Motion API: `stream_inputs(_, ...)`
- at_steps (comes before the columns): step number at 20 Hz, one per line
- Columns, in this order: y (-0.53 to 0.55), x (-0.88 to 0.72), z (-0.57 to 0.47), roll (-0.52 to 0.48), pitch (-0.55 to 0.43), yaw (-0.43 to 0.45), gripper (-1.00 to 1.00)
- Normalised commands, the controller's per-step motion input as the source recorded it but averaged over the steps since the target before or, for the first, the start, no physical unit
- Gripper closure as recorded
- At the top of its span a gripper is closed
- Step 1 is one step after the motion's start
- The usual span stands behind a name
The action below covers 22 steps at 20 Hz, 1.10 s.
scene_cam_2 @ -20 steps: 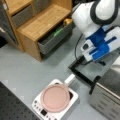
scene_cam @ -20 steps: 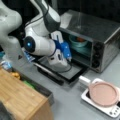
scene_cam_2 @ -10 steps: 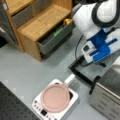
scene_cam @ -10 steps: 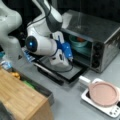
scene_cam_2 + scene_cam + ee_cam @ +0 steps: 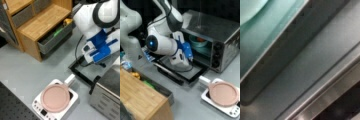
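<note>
My gripper [image 5: 188, 51], on a white hand with blue parts, hangs over the open door [image 5: 191, 72] of a silver toaster oven [image 5: 220, 30], right at the oven's mouth. Its fingers are hidden behind the hand in both front views. A teal bowl [image 5: 197, 42] with something orange in it sits on a teal tray [image 5: 206, 51] inside the oven, just past the hand. The wrist view is filled by the teal tray [image 5: 262, 32] and a dark edge with grey metal below it. In a front view the blue hand [image 5: 100, 50] is above the dark door [image 5: 82, 72].
A pink pan [image 5: 223, 93] rests on a white cooker [image 5: 72, 105] in front of the oven. A wooden cabinet [image 5: 42, 22] has an open grey drawer [image 5: 53, 37] holding yellow and green items. The cabinet's top [image 5: 140, 97] lies at a front view's bottom left.
</note>
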Motion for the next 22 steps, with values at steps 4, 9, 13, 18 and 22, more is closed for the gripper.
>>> stream_inputs(4,0.11,-0.06,-0.04,0.24,-0.039,-0.01,-1.0)
stream_inputs(9,0.06,-0.02,-0.05,0.215,-0.052,-0.035,-1.0)
stream_inputs(13,0.04,0.01,-0.07,0.327,-0.03,-0.028,-1.0)
stream_inputs(18,0.05,0.02,-0.13,0.372,-0.018,-0.023,-1.0)
stream_inputs(22,0.06,0.04,-0.25,0.331,-0.049,-0.007,-1.0)
